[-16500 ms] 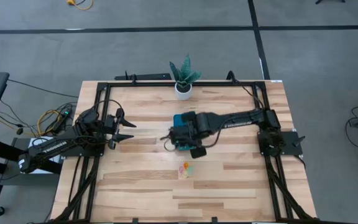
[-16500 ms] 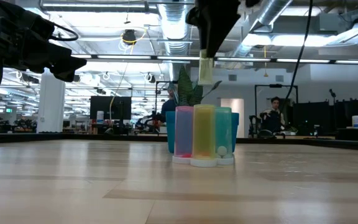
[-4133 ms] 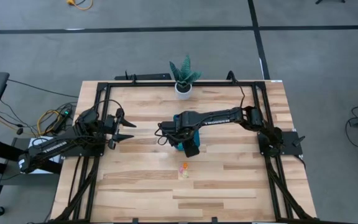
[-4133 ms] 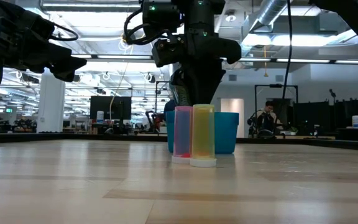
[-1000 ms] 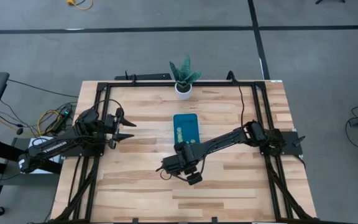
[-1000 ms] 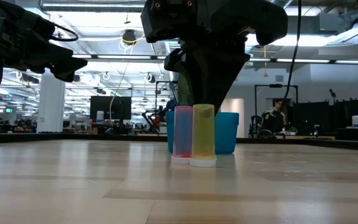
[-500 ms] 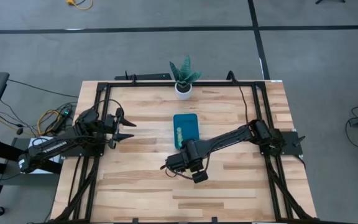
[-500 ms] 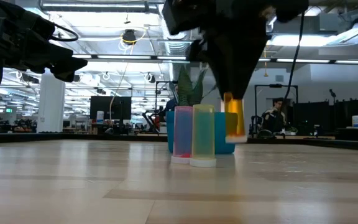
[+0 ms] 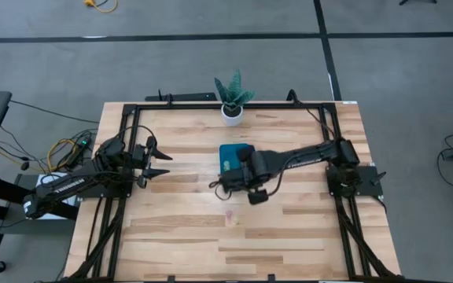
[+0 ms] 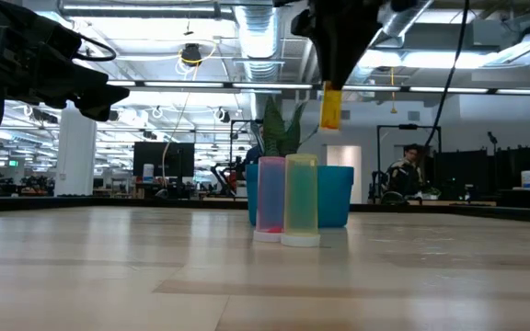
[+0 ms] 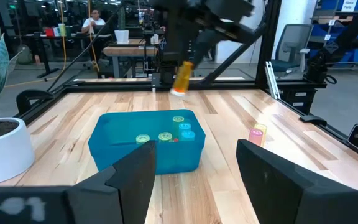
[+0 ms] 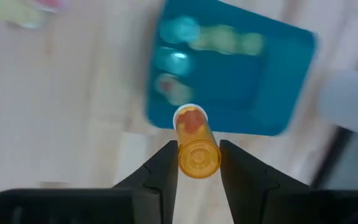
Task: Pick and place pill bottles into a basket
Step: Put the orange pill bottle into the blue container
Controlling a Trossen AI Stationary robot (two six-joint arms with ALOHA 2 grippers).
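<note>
Right gripper (image 12: 199, 163) grips our orange bottle (image 12: 197, 147) above the basket (image 9: 228, 152)'s near edge, seemingly; left gripper (image 9: 160, 161) waits released.

In the high view the right arm covered most of the teal basket (image 9: 229, 152), and the orange bottle (image 12: 197, 148) between its fingers could not be seen there. In the right wrist view, the basket and the bottles inside it (image 12: 219, 38) beyond the fingers were blurred. In the low view the right gripper was cut off by the upper edge, its fingers and the hanging orange bottle showing.
</note>
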